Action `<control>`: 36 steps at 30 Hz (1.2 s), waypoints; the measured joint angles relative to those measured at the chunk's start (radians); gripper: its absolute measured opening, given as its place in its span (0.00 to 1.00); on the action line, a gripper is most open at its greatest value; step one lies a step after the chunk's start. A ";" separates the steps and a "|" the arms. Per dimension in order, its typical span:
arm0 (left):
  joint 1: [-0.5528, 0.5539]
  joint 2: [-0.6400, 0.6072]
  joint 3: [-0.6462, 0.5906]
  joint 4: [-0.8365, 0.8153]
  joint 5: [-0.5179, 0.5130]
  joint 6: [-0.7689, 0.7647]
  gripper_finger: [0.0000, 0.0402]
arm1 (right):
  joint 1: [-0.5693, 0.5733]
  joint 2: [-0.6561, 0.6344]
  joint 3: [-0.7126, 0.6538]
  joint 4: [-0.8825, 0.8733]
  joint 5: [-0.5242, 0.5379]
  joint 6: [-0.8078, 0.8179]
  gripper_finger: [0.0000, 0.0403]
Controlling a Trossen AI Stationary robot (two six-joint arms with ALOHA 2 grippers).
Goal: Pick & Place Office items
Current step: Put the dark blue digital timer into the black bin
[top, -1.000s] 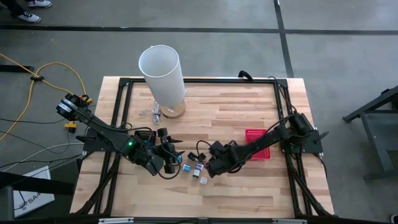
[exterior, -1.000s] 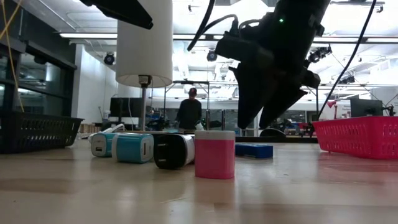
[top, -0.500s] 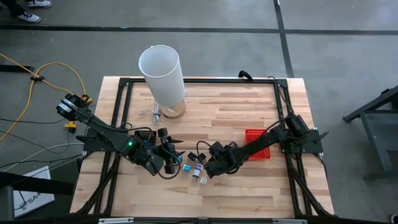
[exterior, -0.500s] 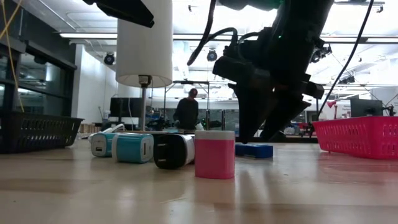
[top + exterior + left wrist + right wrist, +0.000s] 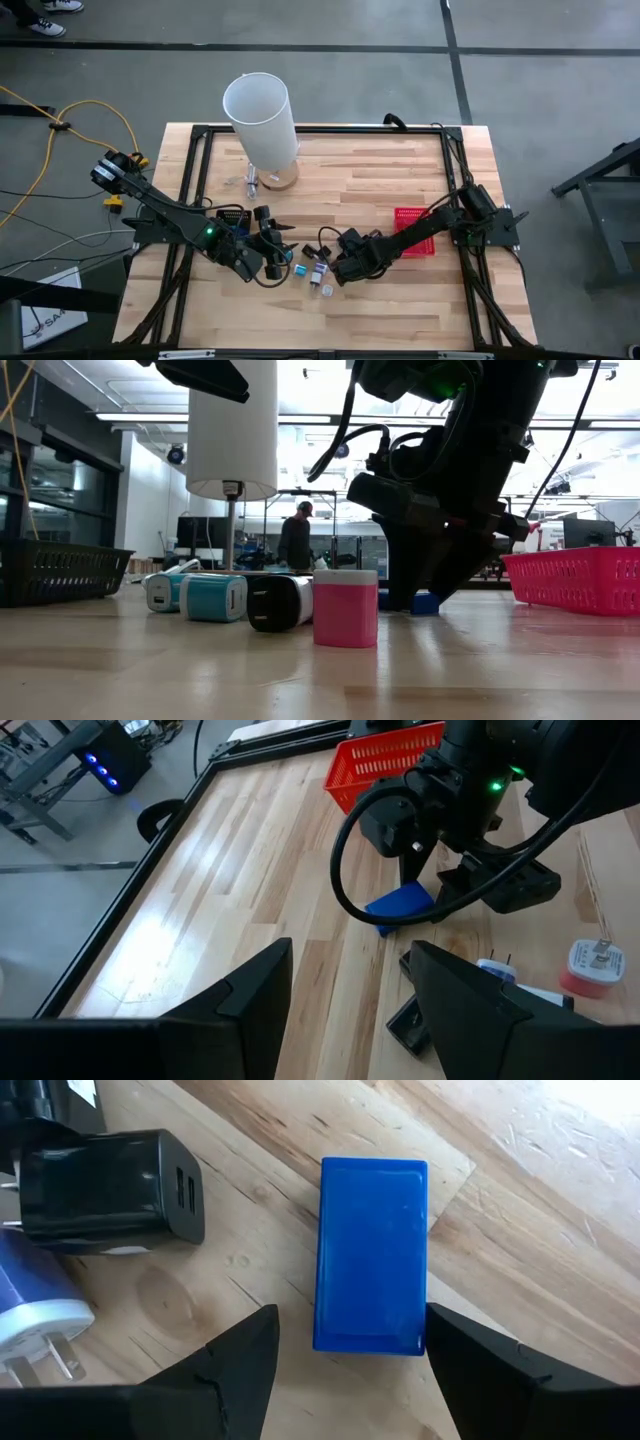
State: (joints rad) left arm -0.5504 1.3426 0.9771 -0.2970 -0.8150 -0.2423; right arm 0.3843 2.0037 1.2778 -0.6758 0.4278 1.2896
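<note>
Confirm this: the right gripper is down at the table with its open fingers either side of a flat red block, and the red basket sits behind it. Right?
Not quite. The block between the right gripper's open fingers is blue, not red, as the right wrist view shows. The rest holds: the gripper is down at the table, and the red basket sits behind it.

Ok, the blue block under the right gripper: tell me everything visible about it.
The blue block is a flat, plain rectangular piece with rounded corners and a smooth, plastic-looking surface. It lies flat on the wooden table, beside a black charger without touching it. The right gripper is open, one finger on either side; contact isn't visible.
</note>
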 joint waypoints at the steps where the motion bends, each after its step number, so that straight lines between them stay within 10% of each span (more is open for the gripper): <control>1: 0.000 0.000 0.000 0.000 0.000 0.000 0.49 | 0.000 0.000 0.000 0.000 0.000 0.000 0.58; 36: 0.000 0.000 0.000 0.000 0.000 0.000 0.49 | -0.014 0.000 0.000 -0.015 0.011 -0.002 0.58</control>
State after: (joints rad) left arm -0.5506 1.3426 0.9771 -0.2970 -0.8150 -0.2423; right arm 0.3698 2.0037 1.2778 -0.6907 0.4385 1.2877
